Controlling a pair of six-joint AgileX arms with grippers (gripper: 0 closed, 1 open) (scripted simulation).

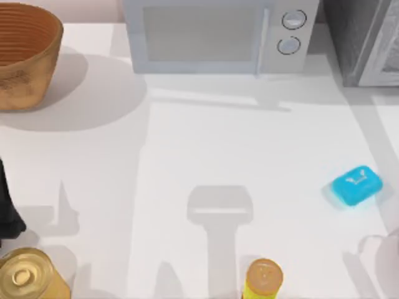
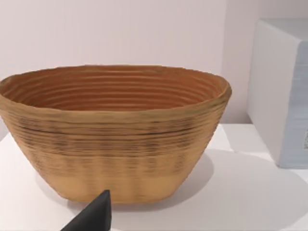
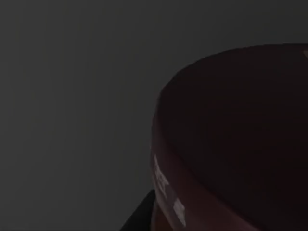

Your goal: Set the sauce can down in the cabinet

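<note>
The cabinet (image 1: 368, 37) is a dark-grey box with a lighter framed front, cut off by the table's far right corner. The sauce can is close up in the right wrist view. The right wrist view is dark. My left arm (image 1: 7, 212) is a dark shape at the table's left edge. One of its dark fingertips (image 2: 94, 216) pokes into the left wrist view in front of the woven basket (image 2: 113, 130).
A light-grey microwave (image 1: 218, 34) with two round knobs stands at the back middle. The basket (image 1: 25, 56) sits at the back left. A gold tin can (image 1: 28, 277) is at the front left, a yellow bottle with an orange cap (image 1: 263, 277) at the front middle, and a blue block (image 1: 355, 185) at the right.
</note>
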